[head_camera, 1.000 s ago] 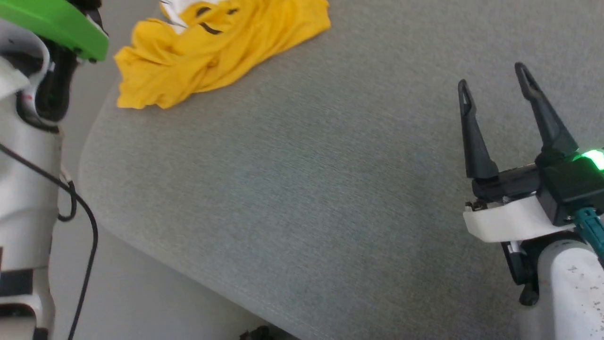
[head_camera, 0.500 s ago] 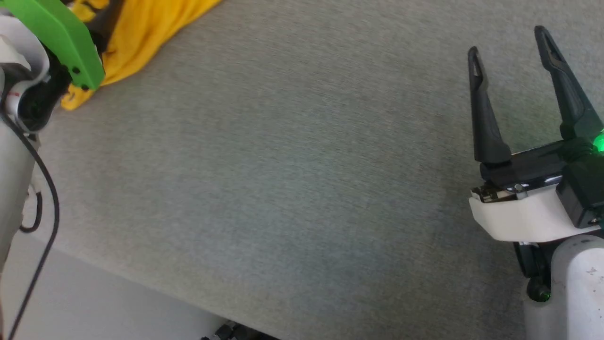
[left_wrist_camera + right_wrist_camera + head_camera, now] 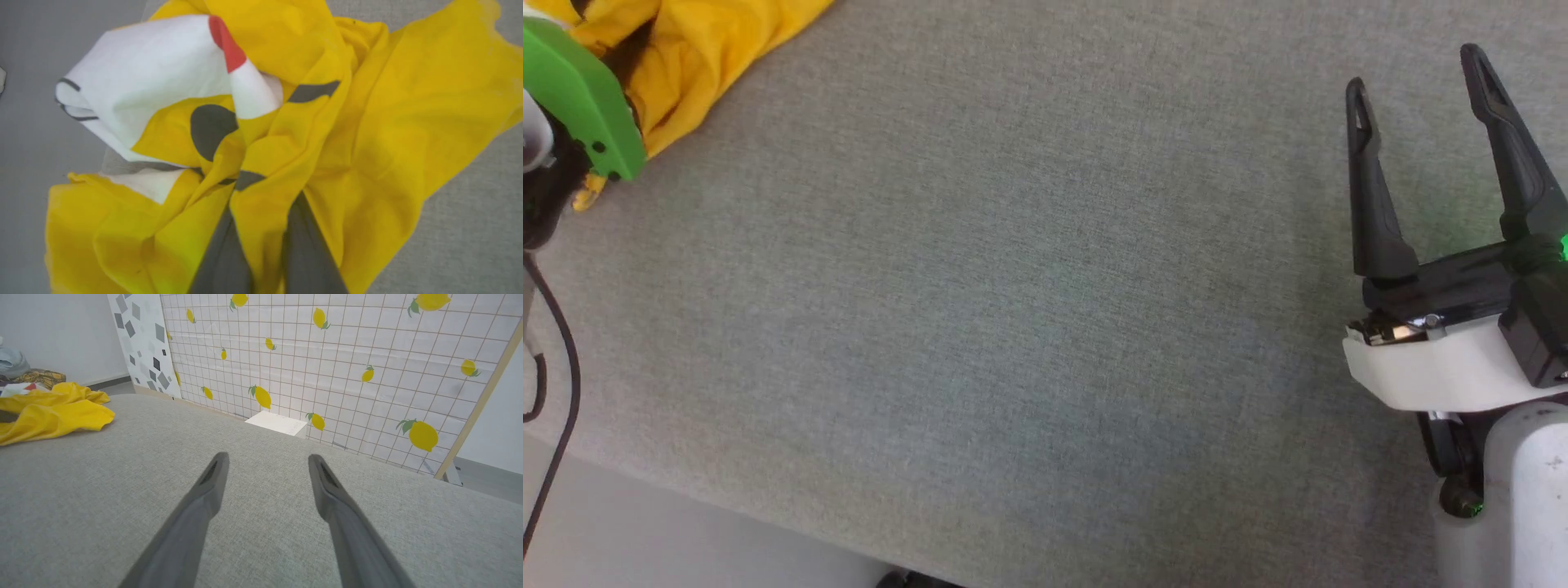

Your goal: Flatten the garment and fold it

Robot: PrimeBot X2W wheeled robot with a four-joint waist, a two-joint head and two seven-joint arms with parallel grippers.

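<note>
The garment (image 3: 711,41), a mustard-yellow T-shirt, lies crumpled at the far left corner of the grey cloth-covered table (image 3: 1013,286). In the left wrist view the garment (image 3: 388,122) shows white patches, a red spot and black marks. My left gripper (image 3: 265,200) is buried in it, with a ridge of yellow cloth pinched between the two fingers and the tips hidden. The green cover of my left arm (image 3: 580,98) overlaps the cloth. My right gripper (image 3: 1414,69) hovers open over bare table at the right, far from the garment (image 3: 53,412).
The table's front edge (image 3: 686,490) runs diagonally at the lower left, with a black cable (image 3: 564,408) hanging beside it. Beyond the table stand a lemon-print grid panel (image 3: 327,355) and a white box (image 3: 278,422). Other clothes (image 3: 24,373) are piled at the far left.
The head camera has swung, so the garment now sits in the upper left corner. My left arm's green cover has come over the cloth. The right gripper stays open.
</note>
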